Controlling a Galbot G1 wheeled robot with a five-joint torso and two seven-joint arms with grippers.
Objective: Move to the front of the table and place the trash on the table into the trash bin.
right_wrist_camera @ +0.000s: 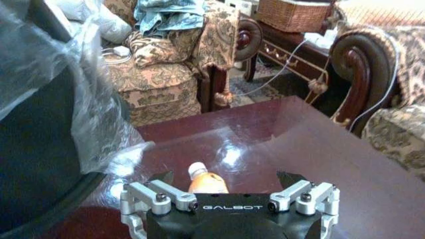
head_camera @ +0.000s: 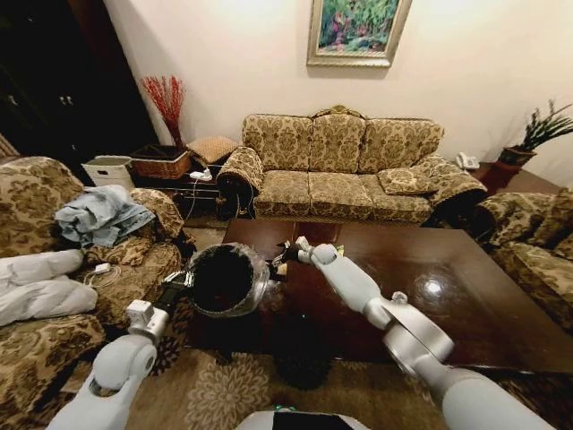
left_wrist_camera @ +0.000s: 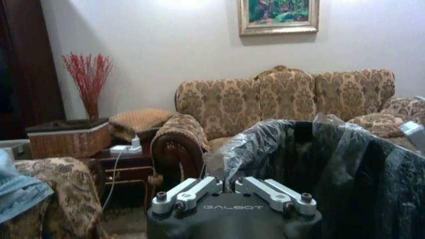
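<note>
Glossy dark brown table [head_camera: 466, 296], an orange bottle with a white cap [right_wrist_camera: 204, 180] lying near its corner

Count: one round black bin with translucent plastic liner [head_camera: 222, 279]; one orange bottle with white cap [right_wrist_camera: 205, 181]; one glossy dark brown wooden table [head_camera: 466, 305]; two grippers.

A home living room. A patterned three-seat sofa [head_camera: 336, 166] stands behind the dark wood table [head_camera: 466, 296]. A framed painting [head_camera: 355, 31] hangs above the sofa.
</note>
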